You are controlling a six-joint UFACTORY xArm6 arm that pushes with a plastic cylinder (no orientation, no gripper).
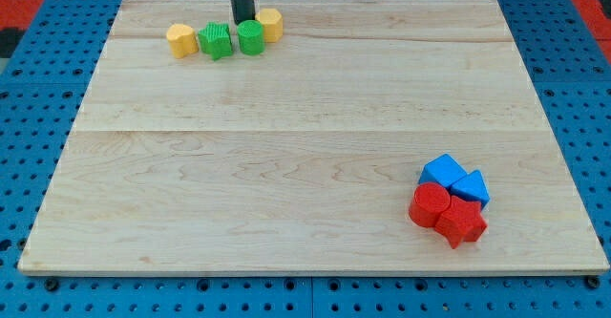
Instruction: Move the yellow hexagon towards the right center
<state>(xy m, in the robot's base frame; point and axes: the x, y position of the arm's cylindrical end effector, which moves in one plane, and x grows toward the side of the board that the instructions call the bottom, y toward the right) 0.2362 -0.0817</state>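
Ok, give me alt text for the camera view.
My tip sits at the wooden board's top edge, behind two green blocks, with yellow blocks at the row's ends. Two blue blocks and two red blocks cluster at the view's lower right.

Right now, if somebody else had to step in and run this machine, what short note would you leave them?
My tip sits at the view's top, just behind the gap between the green star and the green cylinder.
Two yellow blocks end that row: one at its left, one at its right. I cannot tell which is the hexagon.
Blue blocks and red blocks are clustered at the lower right.
Done: nothing; both yellows are far from the right center.
Left: the whole push.
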